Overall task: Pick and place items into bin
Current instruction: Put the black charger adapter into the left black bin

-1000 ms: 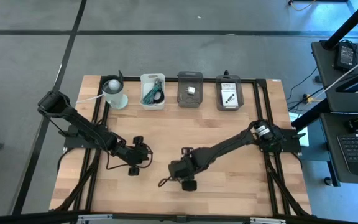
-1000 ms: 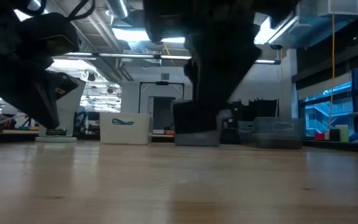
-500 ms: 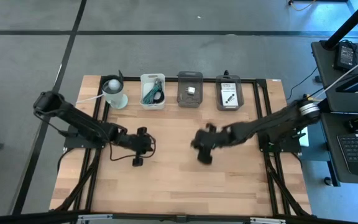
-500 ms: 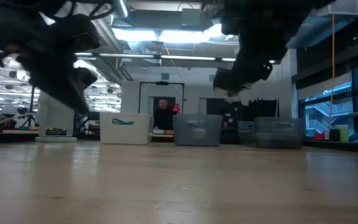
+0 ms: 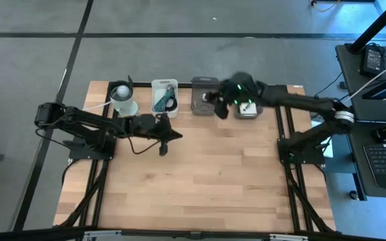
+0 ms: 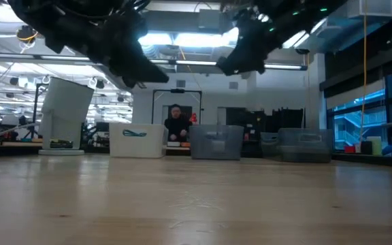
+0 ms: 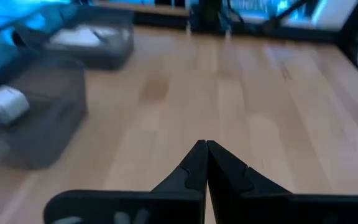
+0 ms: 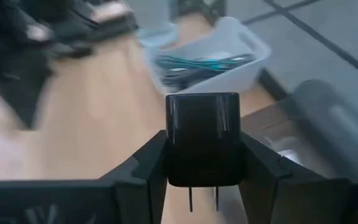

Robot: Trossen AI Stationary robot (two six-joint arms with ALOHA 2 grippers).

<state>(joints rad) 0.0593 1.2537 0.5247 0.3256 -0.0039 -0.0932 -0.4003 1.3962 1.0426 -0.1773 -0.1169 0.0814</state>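
Right gripper (image 8: pixel 204 177) clamps unmarked black block (image 8: pixel 203 138); no legible writing.

Overhead view straight down on table (image 5: pixel 200 174), low view level across it, both sharing far-edge bins (image 5: pixel 164 98), wrist views close over fingers.

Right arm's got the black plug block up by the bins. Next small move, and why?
Probably ease the right gripper on over a grey bin and lower before opening. Its fingers clamp a black block with two prongs, and the high view puts it at the back row, over the right part of the middle grey bin. Which bin is meant I cannot tell. The left gripper is shut and empty.
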